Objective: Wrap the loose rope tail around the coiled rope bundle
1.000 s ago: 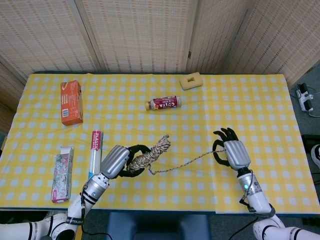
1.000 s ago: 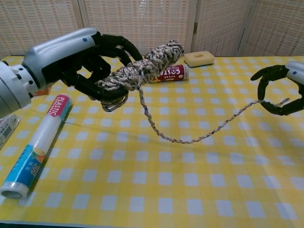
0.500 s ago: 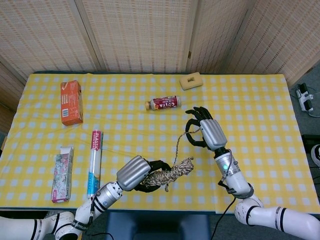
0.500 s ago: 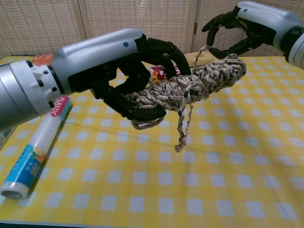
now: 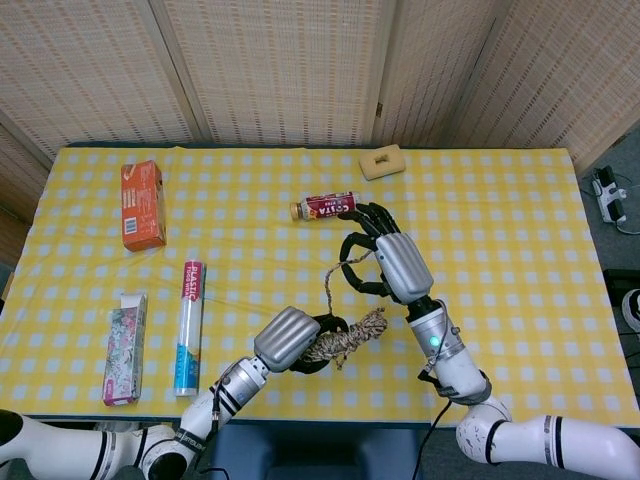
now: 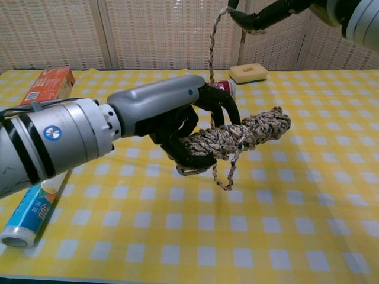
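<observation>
left robot hand (image 6: pixel 183 127) grips rope bundle (image 6: pixel 240 137) above table, right robot hand (image 5: pixel 378 258) pinches tail (image 6: pixel 213 44) taut

Left hand (image 6: pixel 177 121) fingers curled in a grip, right hand (image 5: pixel 378 255) raised, fingers pinched

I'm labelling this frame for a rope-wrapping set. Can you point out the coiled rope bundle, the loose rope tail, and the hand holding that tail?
coiled rope bundle (image 6: pixel 246 134): chest view, middle of the wound part.
loose rope tail (image 6: pixel 212 50): chest view, the strand rising from the bundle.
right hand (image 5: pixel 383 258): head view, back of the hand.
</observation>
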